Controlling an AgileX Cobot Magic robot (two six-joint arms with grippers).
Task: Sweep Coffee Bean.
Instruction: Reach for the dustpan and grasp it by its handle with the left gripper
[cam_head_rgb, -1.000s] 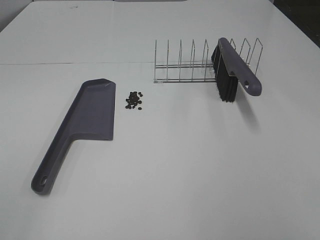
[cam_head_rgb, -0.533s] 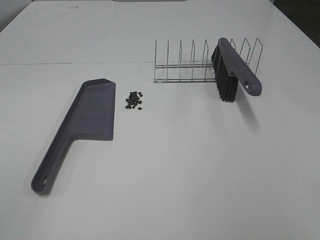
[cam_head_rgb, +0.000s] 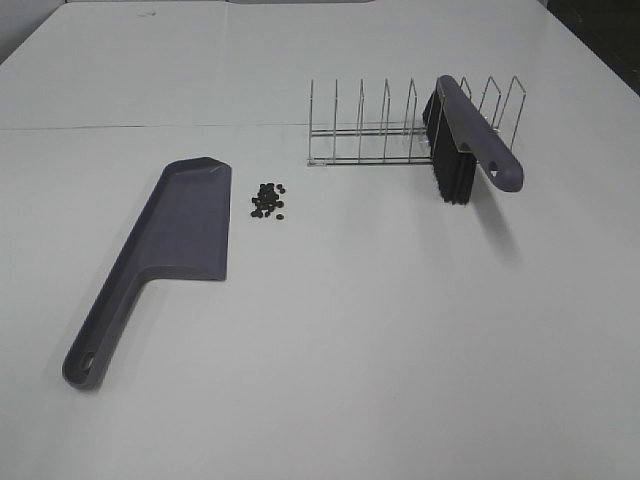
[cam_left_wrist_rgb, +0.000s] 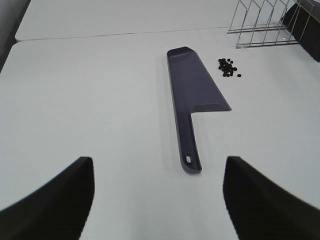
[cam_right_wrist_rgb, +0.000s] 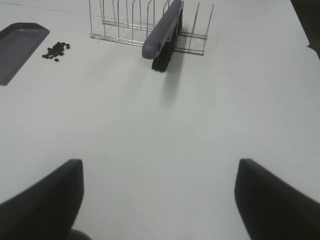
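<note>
A small cluster of dark coffee beans (cam_head_rgb: 267, 201) lies on the white table just right of the purple-grey dustpan (cam_head_rgb: 175, 235), which lies flat with its handle toward the front. The beans also show in the left wrist view (cam_left_wrist_rgb: 227, 67) and the right wrist view (cam_right_wrist_rgb: 56, 50). A purple-grey brush (cam_head_rgb: 470, 140) with black bristles rests in the wire rack (cam_head_rgb: 380, 135). My left gripper (cam_left_wrist_rgb: 157, 200) is open and empty, well short of the dustpan's handle (cam_left_wrist_rgb: 190, 150). My right gripper (cam_right_wrist_rgb: 157, 200) is open and empty, well short of the brush (cam_right_wrist_rgb: 162, 32). Neither gripper shows in the exterior view.
The wire rack has several upright dividers and stands at the back right of the table. A seam (cam_head_rgb: 150, 127) runs across the table behind the dustpan. The table's right edge (cam_right_wrist_rgb: 305, 35) is near the rack.
</note>
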